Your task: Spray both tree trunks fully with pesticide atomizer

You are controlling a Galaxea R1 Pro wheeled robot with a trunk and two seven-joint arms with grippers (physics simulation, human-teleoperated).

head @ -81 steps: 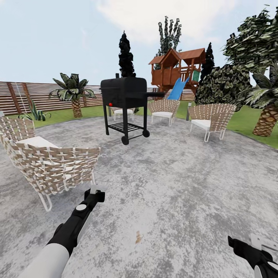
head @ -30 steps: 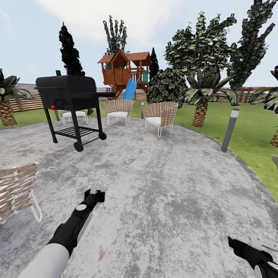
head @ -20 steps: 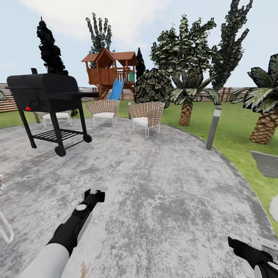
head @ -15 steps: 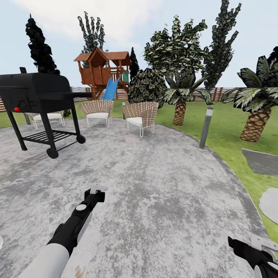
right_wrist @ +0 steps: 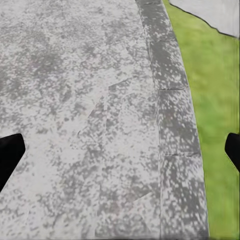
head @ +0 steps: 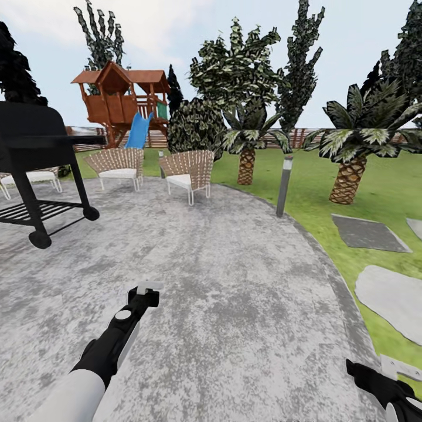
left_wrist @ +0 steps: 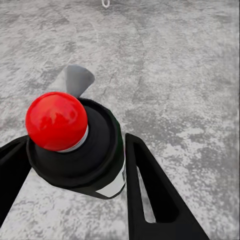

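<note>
Head view: robot was on the grey patio (head: 234, 275), in transit. The grill (head: 29, 146) sat at the patio's left edge, two wicker chairs (head: 187, 170) at the far edge, and a lamp post (head: 284, 184) just off the right edge on the lawn (head: 316, 199). Stepping stones (head: 390, 293) lay in the grass past that edge, with palms (head: 349, 176), a playhouse (head: 120, 99) and the fence (head: 299, 138) further back. I couldn't tell which of the background trees was a target; their trunks were screened by shrubs and palms. The left gripper (head: 145, 292) was held out low over the patio and the right gripper (head: 378, 372) was down by the near right edge. Left wrist view: the sprayer (left_wrist: 75, 145), with a red cap and black body, was clamped between the two fingers (left_wrist: 145, 185) with its grey nozzle pointing away over the paving, so pickup looked done. Right wrist view: the fingertips were spread wide with nothing between them, over the patio's curb and grass. Judgement: the step in hand was driving to the first tree. It would be best to keep the left arm steady and the nozzle forward, leave the patio by the right edge clear of the lamp post, and stop facing the trunk square before spraying.
</note>
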